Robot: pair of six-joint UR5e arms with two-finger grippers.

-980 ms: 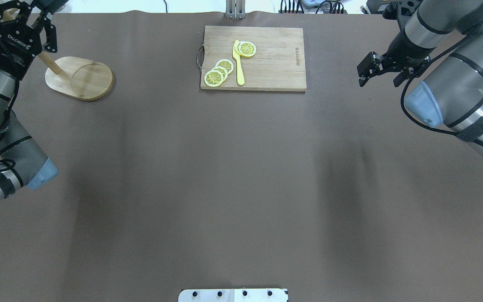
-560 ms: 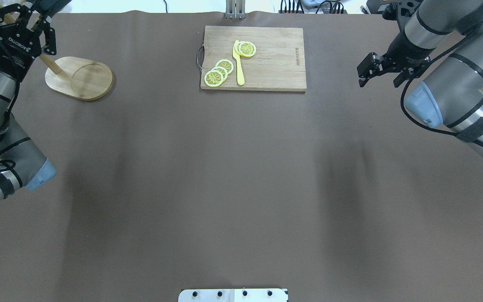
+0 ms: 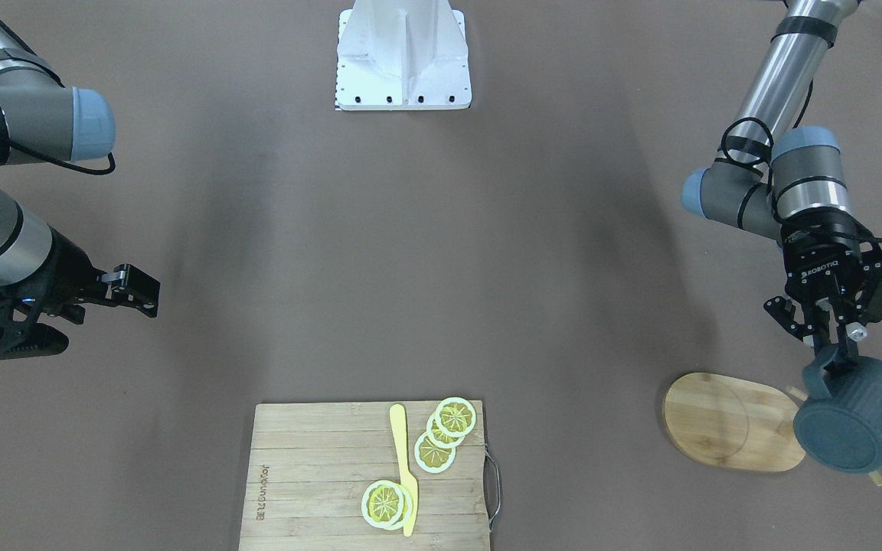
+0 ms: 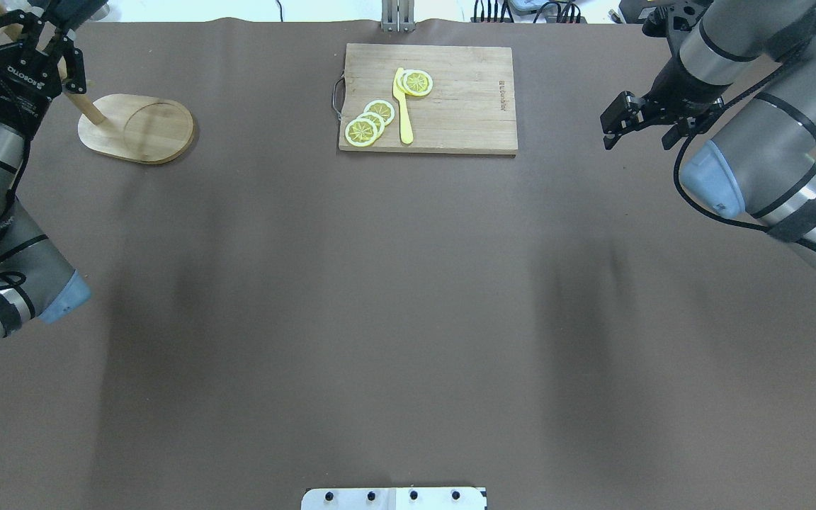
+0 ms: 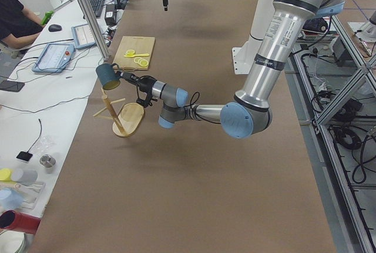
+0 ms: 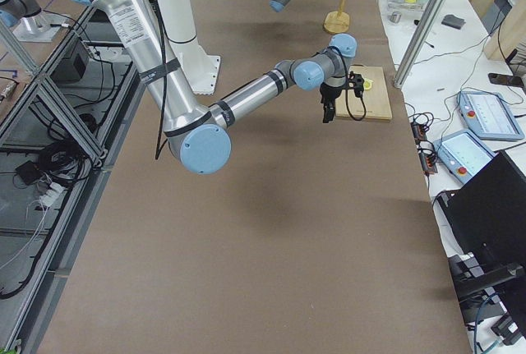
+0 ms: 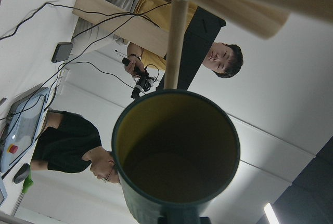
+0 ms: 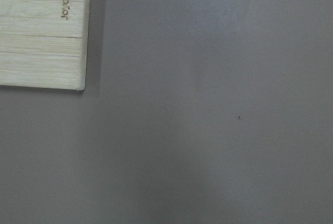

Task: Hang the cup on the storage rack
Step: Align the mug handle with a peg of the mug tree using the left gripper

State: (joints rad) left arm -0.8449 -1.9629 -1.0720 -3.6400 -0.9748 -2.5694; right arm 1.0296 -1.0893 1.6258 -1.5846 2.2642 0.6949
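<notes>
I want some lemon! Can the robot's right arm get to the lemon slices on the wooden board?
Probably yes. The right gripper hangs just off the end of the cutting board, holding nothing, and nothing stands between them. The lemon slices lie uncovered on top, beside the yellow knife.
</notes>
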